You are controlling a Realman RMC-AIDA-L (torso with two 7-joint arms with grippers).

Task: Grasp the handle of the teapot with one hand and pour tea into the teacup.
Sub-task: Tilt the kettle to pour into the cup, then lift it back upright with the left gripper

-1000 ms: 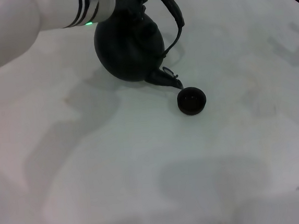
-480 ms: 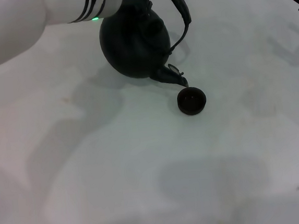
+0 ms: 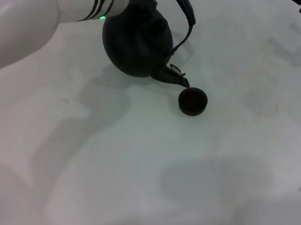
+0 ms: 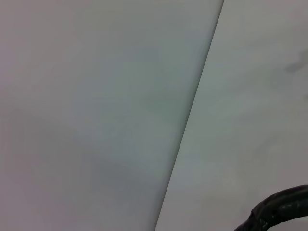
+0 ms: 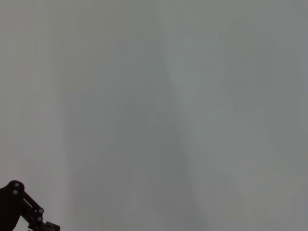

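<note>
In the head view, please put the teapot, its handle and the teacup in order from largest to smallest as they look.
1. teapot
2. handle, a thin hoop, partly hidden near the left hand
3. teacup, clearly the smallest

The teapot (image 3: pixel 136 45) is a large, round, matte black pot, lifted and tilted so its short curved spout (image 3: pixel 171 77) points down toward the teacup (image 3: pixel 193 101). The handle (image 3: pixel 182 9), a dark arched hoop with a rough wrapped texture, rises over the pot's top. The teacup is 1 tiny, low, dark bowl-like cup standing upright just below the spout tip.
</note>
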